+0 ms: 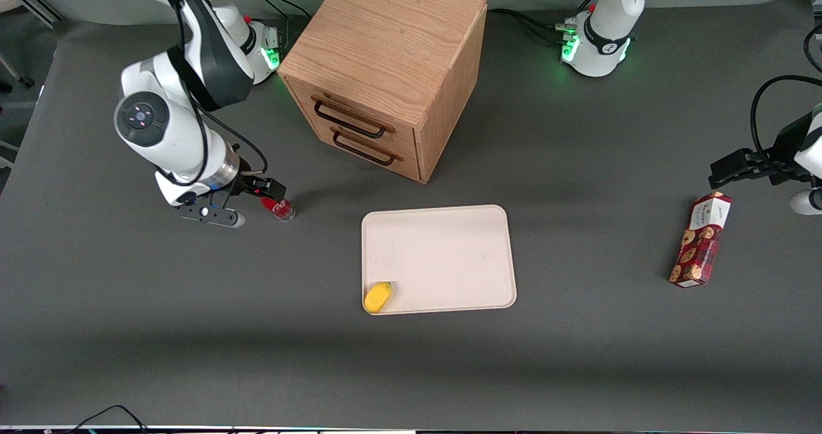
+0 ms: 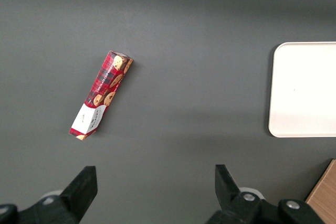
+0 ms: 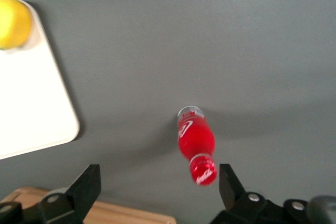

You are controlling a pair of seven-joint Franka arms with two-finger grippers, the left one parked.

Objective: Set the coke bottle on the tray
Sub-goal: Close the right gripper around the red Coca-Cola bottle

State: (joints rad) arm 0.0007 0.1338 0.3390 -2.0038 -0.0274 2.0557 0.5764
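Tool [image 1: 268, 198] high over the table [image 1: 128, 305] toward the working arm's end, fingers spread wide with nothing between them, hovering above the coke bottle [image 1: 279, 208]. Bottle upright on the dark mat, in the wrist view [image 3: 196, 146] seen from above with its red cap nearest the camera and one finger [image 3: 231, 187] just beside that cap, the other [image 3: 86, 184] well apart. Off-centre, then, by the look of it: likely to clip the cap on the way down and topple so small and light a bottle, which would then roll freely on its round body. A grip closing high on the cap alone could also let it pivot or slip out during the carry.

Tray [image 1: 439, 257] near the middle of the table, well apart from the bottle, with a yellow lemon-like fruit [image 1: 377, 296] sitting in the tray corner closest to the table's front edge and the working arm's end. Best avoided when setting down; a bottle placed against it, or on the low rim, would probably tip.

Table covered in a plain dark grey mat, flat and matte. Wooden two-drawer cabinet [image 1: 385, 68] toward the rear edge, near enough to the arm's path to warrant care. Red cookie box [image 1: 701, 239] lying toward the parked arm's end. Cables trailing along the rear and front edges.
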